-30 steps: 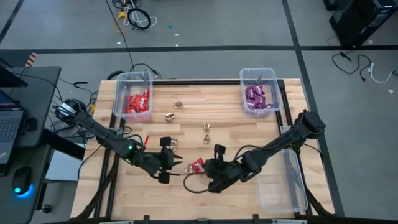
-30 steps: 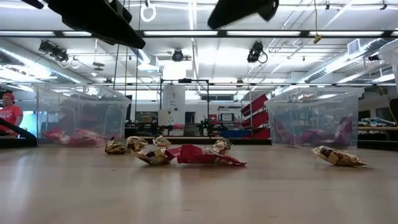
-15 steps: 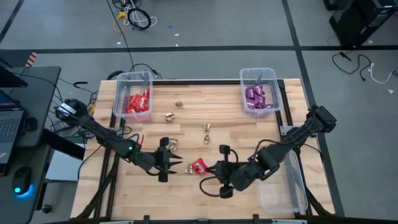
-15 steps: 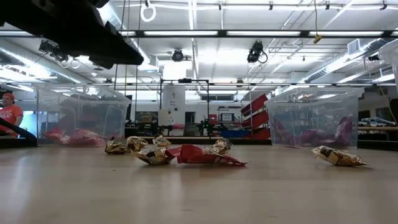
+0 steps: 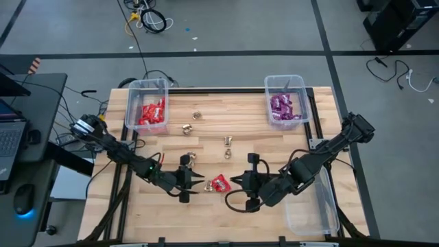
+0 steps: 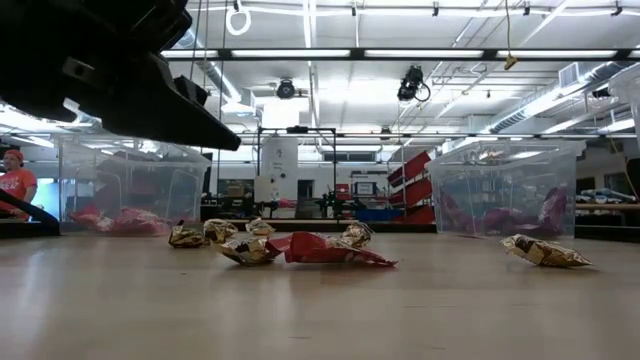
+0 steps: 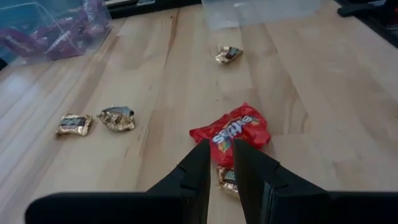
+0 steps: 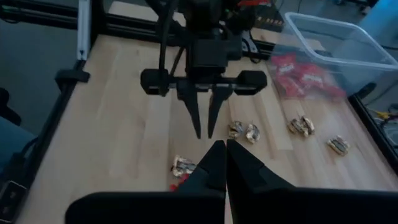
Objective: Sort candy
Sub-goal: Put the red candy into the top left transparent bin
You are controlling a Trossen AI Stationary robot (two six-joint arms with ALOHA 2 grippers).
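A flat red candy packet [image 5: 219, 183] lies on the wooden table near its front edge, with a small gold piece [image 7: 227, 177] beside it. My left gripper [image 5: 200, 184] hovers just left of the packet, pointing at it, fingers a narrow gap apart with nothing between them [image 8: 205, 134]. My right gripper [image 5: 234, 182] is shut and empty, raised just right of the packet. Gold candy pieces lie loose farther back [image 5: 228, 140], [image 5: 186, 128], [image 5: 197, 115], [image 5: 188, 158].
A clear bin with red packets [image 5: 146, 113] stands at the far left and one with purple packets [image 5: 286, 103] at the far right. An empty clear bin [image 5: 312, 206] sits at the table's right near edge. Bare wood lies along the front edge.
My left gripper has come down toward the table beside the red packet, showing lower and larger in the low view. My right gripper has risen out of the low view and drawn back toward the table's right edge. The candy has stayed where it was.
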